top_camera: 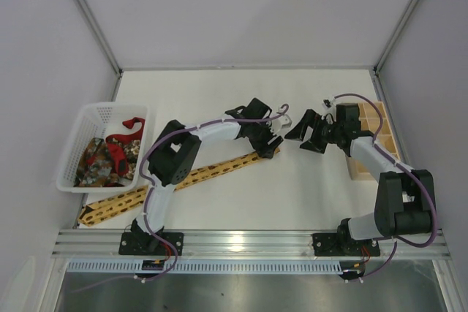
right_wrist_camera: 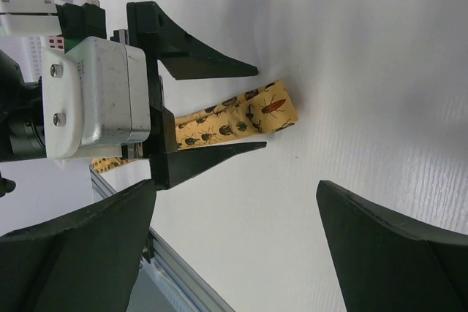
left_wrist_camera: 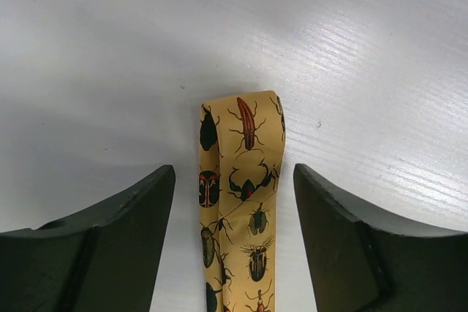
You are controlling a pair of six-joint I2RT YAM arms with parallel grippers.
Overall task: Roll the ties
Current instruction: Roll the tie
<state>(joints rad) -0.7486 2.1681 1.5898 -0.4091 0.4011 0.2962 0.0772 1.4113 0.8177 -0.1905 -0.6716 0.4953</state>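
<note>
A yellow-gold tie printed with beetles lies diagonally across the table, from the front left to the middle. Its far end is folded back on itself. My left gripper is open and straddles that folded end, with both fingers clear of the fabric. In the right wrist view the left gripper shows around the tie. My right gripper hovers open just right of it, over bare table, with nothing between its fingers. A red tie and a dark patterned tie lie in the basket.
A white plastic basket stands at the left edge of the table. A wooden compartment box sits at the right, partly under the right arm. A metal rail runs along the near edge.
</note>
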